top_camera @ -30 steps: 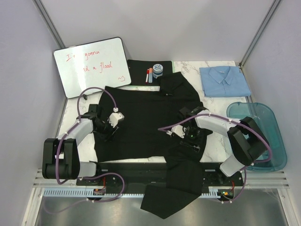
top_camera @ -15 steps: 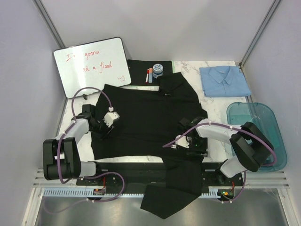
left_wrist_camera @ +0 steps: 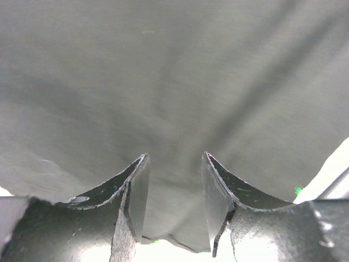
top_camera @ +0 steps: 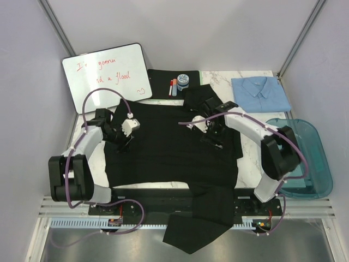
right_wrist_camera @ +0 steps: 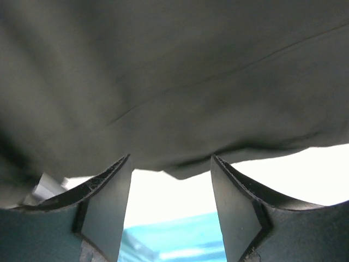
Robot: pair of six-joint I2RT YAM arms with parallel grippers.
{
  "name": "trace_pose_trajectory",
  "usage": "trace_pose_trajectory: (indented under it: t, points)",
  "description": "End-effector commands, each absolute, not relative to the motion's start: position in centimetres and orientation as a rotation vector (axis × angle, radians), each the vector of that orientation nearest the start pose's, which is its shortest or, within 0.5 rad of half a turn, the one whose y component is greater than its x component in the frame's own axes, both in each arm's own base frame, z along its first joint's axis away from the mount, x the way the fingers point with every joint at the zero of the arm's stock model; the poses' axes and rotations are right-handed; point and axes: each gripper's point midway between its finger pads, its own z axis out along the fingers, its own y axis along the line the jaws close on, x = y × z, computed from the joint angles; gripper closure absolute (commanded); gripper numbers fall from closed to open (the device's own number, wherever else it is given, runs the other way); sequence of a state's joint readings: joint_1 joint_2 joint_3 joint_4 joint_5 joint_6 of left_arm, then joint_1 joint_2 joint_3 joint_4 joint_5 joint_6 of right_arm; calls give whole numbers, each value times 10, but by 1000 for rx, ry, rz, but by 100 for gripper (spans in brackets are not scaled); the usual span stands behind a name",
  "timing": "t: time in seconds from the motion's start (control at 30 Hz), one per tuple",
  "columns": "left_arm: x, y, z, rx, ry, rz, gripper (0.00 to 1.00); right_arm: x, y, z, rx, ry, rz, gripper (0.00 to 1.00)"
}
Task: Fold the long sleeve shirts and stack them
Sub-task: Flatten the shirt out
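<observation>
Starting at the left, a whiteboard (top_camera: 106, 76) leans at the back corner. In front of it the left hand (left_wrist_camera: 174, 164) sits low on the left side of the black shirt (top_camera: 169, 153). Its fingers stand partly apart with a cloth edge lying in the gap, and it cannot be told whether they nip it.

The black shirt lies spread over the middle of the table (top_camera: 248, 169), collar toward the right and one part hanging off the near edge. It looks soft, limp and light, so it would likely sag and drag wherever it is not held. A firm edge, such as a shoulder seam, the hem or a cuff, seems the best place to pinch, taking all the layers together.

The right hand (right_wrist_camera: 170, 164) hovers over the shirt's upper right part, spread wide with nothing between its fingers and a cloth edge just past the tips.

Further right, the blue shirt (top_camera: 260, 94) lies folded at the back of the table, apart from the black one. A teal bin (top_camera: 322, 164) stands beside the table's right edge.
</observation>
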State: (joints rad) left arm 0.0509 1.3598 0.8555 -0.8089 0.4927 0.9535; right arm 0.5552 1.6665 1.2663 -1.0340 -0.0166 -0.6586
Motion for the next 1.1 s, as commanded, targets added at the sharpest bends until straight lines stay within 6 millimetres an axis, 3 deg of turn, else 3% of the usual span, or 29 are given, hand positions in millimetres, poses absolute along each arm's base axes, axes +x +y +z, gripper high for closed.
trace_pose_trajectory:
  t: [0.0,0.07,0.17,0.33,0.4,0.5,0.57,0.67,0.7,0.73,0.77,0.8,0.83,0.87,0.9,0.93,0.97,1.07]
  points:
    - [288,-25,49,1110,2421,-307,50,295,130,54,-1598,2594,40,34]
    - [287,-21,39,1114,2445,-289,50,298,125,47,-1624,2585,15,33]
    - [269,-20,23,1131,2493,-311,50,286,111,31,-1674,2612,3,33]
    - [213,-30,8,1238,2522,-390,52,248,83,21,-1780,2636,-38,33]
    - [182,-33,0,1276,2561,-442,52,224,74,21,-1812,2653,-5,33]
    - [154,-45,6,1339,2550,-519,51,199,72,33,-1843,2647,84,33]
    - [158,-50,21,1351,2492,-538,50,193,76,48,-1837,2626,142,33]
    - [198,-63,63,1285,2371,-547,46,229,95,82,-1687,2551,192,30]
    - [227,-66,88,1271,2301,-510,45,257,106,103,-1613,2495,186,30]
    - [241,-71,100,1254,2262,-528,44,272,113,111,-1554,2484,223,30]
    - [255,-73,100,1224,2286,-566,43,307,118,126,-1446,2470,224,30]
    - [282,-75,124,1209,2225,-537,42,326,121,132,-1380,2458,242,30]
    - [295,-79,132,1193,2203,-558,41,351,124,139,-1305,2425,247,29]
    - [306,-81,134,1167,2210,-572,38,368,130,131,-1246,2452,254,29]
    - [325,-83,142,1150,2195,-573,37,396,138,147,-1203,2388,230,29]
    - [338,-86,147,1136,2165,-577,37,415,145,150,-1170,2362,226,29]
    - [351,-88,156,1092,2154,-567,36,439,155,148,-1115,2363,239,28]
    - [385,-87,163,1034,2118,-519,34,486,168,130,-1069,2345,225,27]
